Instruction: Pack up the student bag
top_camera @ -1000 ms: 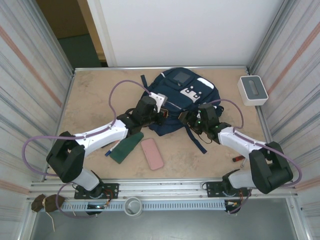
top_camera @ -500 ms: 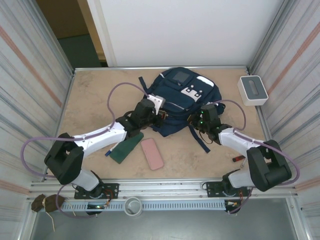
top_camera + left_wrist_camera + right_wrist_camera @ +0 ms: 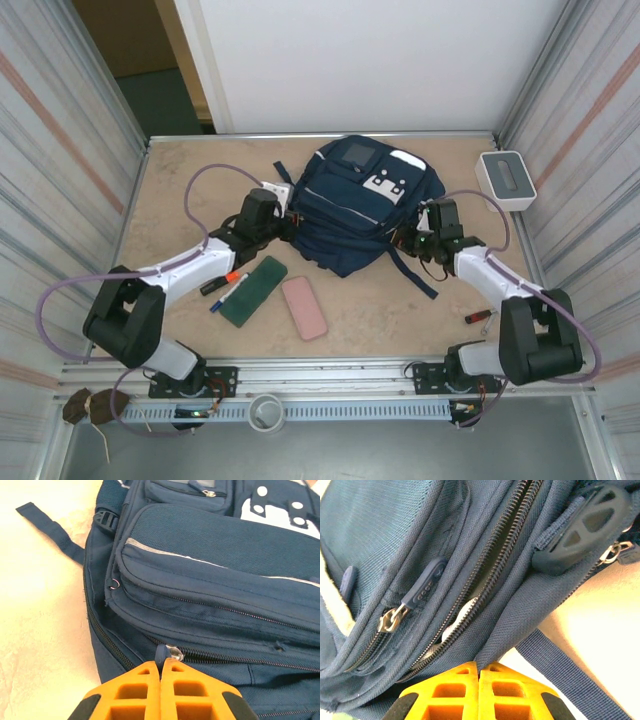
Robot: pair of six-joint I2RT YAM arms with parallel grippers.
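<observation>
The bag (image 3: 355, 200) lies flat at the back middle of the worktop (image 3: 180, 190), with its front pockets up and its straps trailing toward me. My left claw (image 3: 161, 666) is pressed together at the bag's left side. As best I can tell, it is nipping the small silver zip pull (image 3: 174, 653) low on the main compartment.

My right claw (image 3: 478, 667) is also pressed together, pinching a fold of the bag's fabric on the right side. It sits just beside a zip (image 3: 495, 555) that gapes a little. Something white (image 3: 462, 616) shows in the gap, but I can't tell what it is.

A green pouch (image 3: 253, 291), a pink case (image 3: 304, 307) and a pen (image 3: 228, 282) lie on the worktop near the bag, so nothing looks packed yet.

I judge this to be the opening step, with 1 claw on the pull and the other bracing. Next, the left should draw the pull along its track, following the curve. The right should hold the fabric taut so the bag doesn't drag. The pull is small and the grip could slip.
</observation>
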